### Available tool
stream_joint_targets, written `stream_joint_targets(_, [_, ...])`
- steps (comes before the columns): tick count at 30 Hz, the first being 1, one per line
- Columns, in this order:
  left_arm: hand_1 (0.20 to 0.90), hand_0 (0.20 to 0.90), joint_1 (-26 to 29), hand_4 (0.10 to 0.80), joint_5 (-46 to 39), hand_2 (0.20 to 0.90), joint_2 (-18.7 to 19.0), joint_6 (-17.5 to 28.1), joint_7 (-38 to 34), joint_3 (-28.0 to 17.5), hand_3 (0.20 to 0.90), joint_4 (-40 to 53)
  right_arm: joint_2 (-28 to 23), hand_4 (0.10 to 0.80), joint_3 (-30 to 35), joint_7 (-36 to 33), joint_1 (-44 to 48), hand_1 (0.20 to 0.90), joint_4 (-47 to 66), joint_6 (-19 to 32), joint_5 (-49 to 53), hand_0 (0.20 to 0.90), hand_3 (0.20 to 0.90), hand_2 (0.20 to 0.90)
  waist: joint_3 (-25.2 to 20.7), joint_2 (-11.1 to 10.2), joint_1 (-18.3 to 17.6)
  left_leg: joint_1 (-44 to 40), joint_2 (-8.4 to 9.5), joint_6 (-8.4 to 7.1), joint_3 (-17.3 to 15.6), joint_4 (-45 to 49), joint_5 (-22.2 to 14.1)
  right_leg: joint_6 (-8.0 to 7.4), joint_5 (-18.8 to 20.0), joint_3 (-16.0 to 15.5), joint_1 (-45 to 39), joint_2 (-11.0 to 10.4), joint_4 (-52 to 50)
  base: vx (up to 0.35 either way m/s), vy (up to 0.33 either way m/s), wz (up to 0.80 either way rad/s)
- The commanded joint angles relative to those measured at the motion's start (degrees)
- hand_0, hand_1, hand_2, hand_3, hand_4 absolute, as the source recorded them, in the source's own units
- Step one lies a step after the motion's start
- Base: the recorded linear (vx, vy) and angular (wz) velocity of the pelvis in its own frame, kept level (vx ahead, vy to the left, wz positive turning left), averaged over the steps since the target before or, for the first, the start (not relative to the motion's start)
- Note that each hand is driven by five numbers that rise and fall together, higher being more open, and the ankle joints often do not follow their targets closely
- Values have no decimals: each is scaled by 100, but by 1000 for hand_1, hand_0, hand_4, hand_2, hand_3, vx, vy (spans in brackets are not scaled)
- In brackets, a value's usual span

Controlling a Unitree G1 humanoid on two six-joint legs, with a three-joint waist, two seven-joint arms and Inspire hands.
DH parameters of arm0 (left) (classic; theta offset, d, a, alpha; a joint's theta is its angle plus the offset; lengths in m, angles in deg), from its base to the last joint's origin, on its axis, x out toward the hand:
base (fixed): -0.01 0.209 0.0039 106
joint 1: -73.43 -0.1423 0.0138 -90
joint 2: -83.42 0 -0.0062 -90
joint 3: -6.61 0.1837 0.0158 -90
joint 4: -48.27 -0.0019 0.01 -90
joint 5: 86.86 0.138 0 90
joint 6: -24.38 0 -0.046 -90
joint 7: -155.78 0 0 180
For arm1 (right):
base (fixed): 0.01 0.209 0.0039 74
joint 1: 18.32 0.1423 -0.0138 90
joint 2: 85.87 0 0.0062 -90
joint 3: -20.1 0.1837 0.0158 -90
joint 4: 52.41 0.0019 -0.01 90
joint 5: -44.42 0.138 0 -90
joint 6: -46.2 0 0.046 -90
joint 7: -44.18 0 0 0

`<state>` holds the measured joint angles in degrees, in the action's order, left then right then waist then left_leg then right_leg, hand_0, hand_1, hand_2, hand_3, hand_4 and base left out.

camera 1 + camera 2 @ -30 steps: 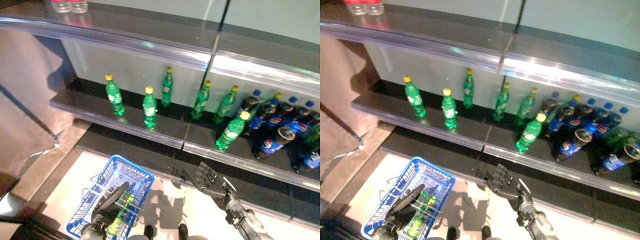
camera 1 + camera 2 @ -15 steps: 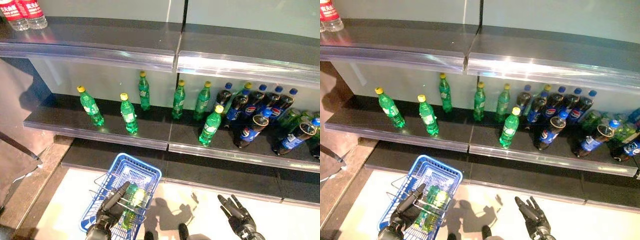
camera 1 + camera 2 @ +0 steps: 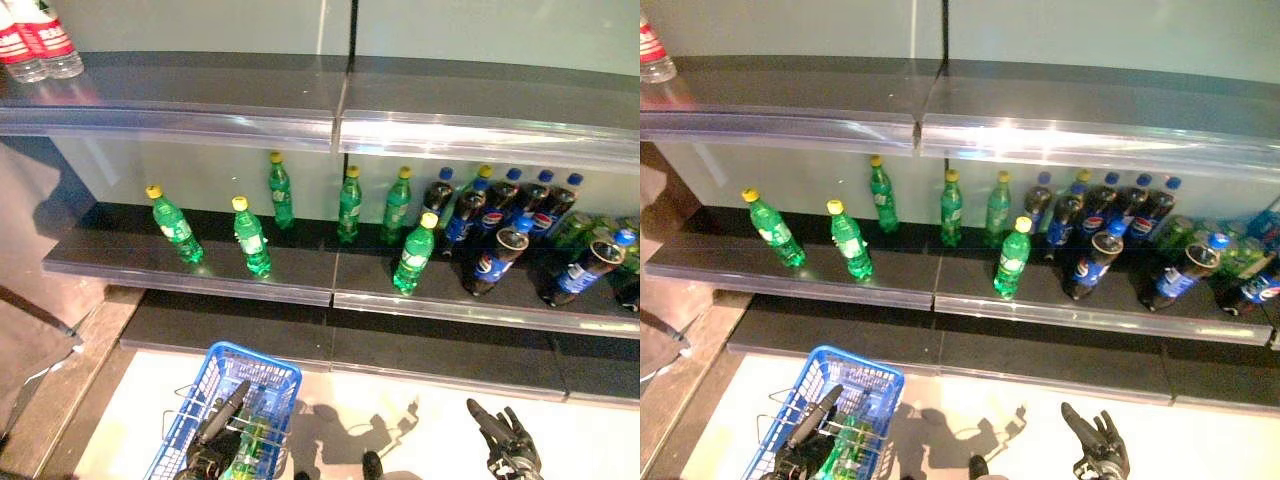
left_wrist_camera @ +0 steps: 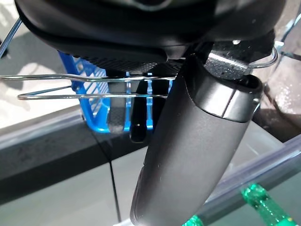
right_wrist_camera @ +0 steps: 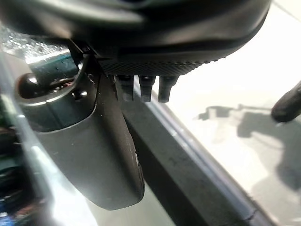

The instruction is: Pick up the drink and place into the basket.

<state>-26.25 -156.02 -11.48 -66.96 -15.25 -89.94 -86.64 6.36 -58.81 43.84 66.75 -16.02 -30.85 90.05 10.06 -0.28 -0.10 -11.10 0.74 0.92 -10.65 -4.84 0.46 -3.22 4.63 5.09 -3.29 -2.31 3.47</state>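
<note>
Curling round the wire handles of the blue basket [image 3: 262, 372] at lower left, the left hand [image 3: 212, 438] gripped them, while the right hand [image 3: 508, 440] hung open-fingered at lower right.

I count seven green bottles [image 3: 413, 254] upright on the lower shelf [image 3: 200, 272], plus two green bottles in basket [image 3: 248, 446]. I count one blue basket [image 3: 262, 372]. The dark cola bottles [image 3: 491, 262] stand clustered too tightly for a firm count; at least seven blue caps show. Two clear bottles [image 3: 30, 40] stand on the upper shelf [image 3: 180, 110].
</note>
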Motion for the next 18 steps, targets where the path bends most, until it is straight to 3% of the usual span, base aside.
stream_joint_targets(1, [300, 300, 607, 100, -277, 300, 385, 960, 629, -415, 200, 901, -508, 800, 40, 203, 248, 900, 91, 428, -199, 900, 900, 900, -593, -21, 88, 188, 476, 179, 448, 508, -945, -458, -12, -483, 45, -348, 119, -116, -182, -58])
stream_joint_targets(4, [300, 300, 534, 100, -172, 300, 467, 924, 601, -487, 200, 996, -381, 800, -124, 232, 228, 900, 358, 507, -239, 900, 900, 900, -545, -41, 171, 216, 322, 189, 188, 512, -885, -547, -20, -707, 119, -673, -105, -95, -265, -75])
stream_joint_targets(11, [300, 300, 581, 100, -129, 300, 646, 797, 427, -552, 200, 1023, -234, 800, -351, 344, 275, 900, 711, 715, -128, 900, 900, 900, -476, -42, 267, 209, 62, 139, -152, 651, -920, -552, -180, -1307, 212, -896, -515, -34, -438, -49])
stream_joint_targets(13, [300, 300, 563, 100, -138, 300, 634, 738, 329, -646, 200, 1118, -209, 800, -491, 235, 273, 900, 969, 800, -297, 900, 900, 900, -486, 9, 268, 173, -194, 18, -220, 659, -894, -478, -355, -1434, 153, -802, -612, 49, -682, -55])
stream_joint_targets(14, [300, 300, 563, 100, -137, 300, 634, 736, 324, -650, 200, 1122, -207, 800, -495, 227, 274, 900, 979, 800, -306, 900, 900, 900, -496, 4, 269, 192, -197, 11, -225, 657, -875, -469, -344, -1429, 172, -799, -611, 80, -617, -44])
stream_joint_targets(15, [300, 300, 532, 100, -271, 300, 582, 694, 218, -717, 200, 1179, -243, 800, -579, 67, 250, 900, 1289, 757, -448, 900, 900, 900, -511, 54, 234, 224, -461, -133, -210, 726, -772, -379, -531, -1460, 213, -706, -823, 64, -506, -38])
stream_joint_targets(18, [300, 300, 530, 100, -254, 300, 376, 766, 130, -763, 200, 1119, -354, 800, -600, -129, 178, 900, 1728, 675, -735, 900, 900, 900, -506, 118, 141, 372, -870, -445, -158, 932, -499, -127, -802, -1593, 198, -576, -1095, 86, -521, -53])
